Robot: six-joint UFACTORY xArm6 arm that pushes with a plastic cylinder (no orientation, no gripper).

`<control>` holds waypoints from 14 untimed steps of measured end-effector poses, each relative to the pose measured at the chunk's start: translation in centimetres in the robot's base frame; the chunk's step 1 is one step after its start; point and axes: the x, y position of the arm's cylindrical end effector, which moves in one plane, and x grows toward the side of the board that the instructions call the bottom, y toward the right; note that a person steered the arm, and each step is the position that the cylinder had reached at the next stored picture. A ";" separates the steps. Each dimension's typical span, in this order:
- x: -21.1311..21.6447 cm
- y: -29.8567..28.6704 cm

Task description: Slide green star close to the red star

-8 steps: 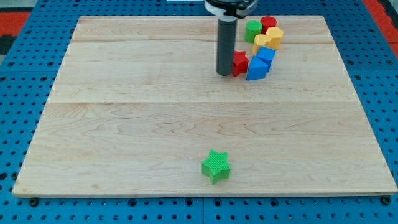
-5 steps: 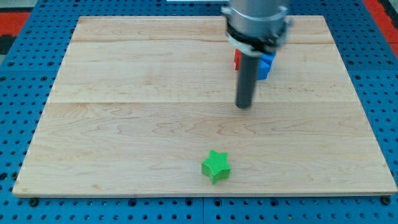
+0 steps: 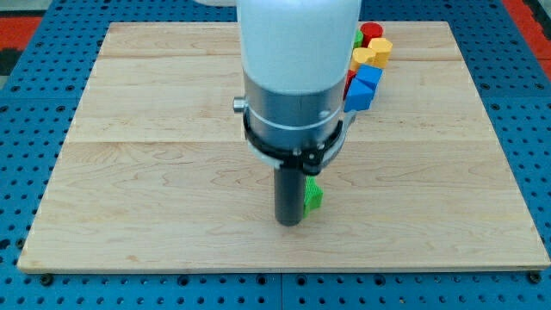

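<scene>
The arm ends in a straight dark rod with no jaws to open or shut, so it grips nothing; any contact is made by the rod alone. My tip [image 3: 290,222] stands on the wooden board [image 3: 155,172] in the lower middle of the view, at the foot of the rod, with the arm's broad white and grey body above it covering much of the board's centre. The green star [image 3: 313,195] sits just at the view's right of the rod, near its lower end; only a small green part of it shows, the rest being hidden behind the rod, and it looks to be touching the rod, though the contact itself cannot be confirmed. The other blocks are grouped near the board's top edge at the view's right, well apart from the green star. Of that group, a blue block [image 3: 365,83] lies lowest, with a second blue block just above it, the yellow blocks above that and a red block [image 3: 371,32] at the top. A sliver of a second green block [image 3: 358,39] shows beside the arm's body at the view's left of the red one. A thin red edge [image 3: 348,86] shows just left of the lower blue block, and its shape cannot be made out.
</scene>
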 end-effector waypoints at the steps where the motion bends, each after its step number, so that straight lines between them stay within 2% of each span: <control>1: -2.5 5.5; 2: -6.9 10.6; 3: -7.2 12.3; 4: -3.1 10.1; 5: -6.2 3.3; 6: -10.8 3.7; 7: -7.4 4.5; 8: -7.6 0.5; 9: -11.1 -1.0; 10: -12.1 4.7; 11: -13.9 5.3; 12: -11.9 4.5; 13: -14.3 -0.5; 14: -15.3 5.9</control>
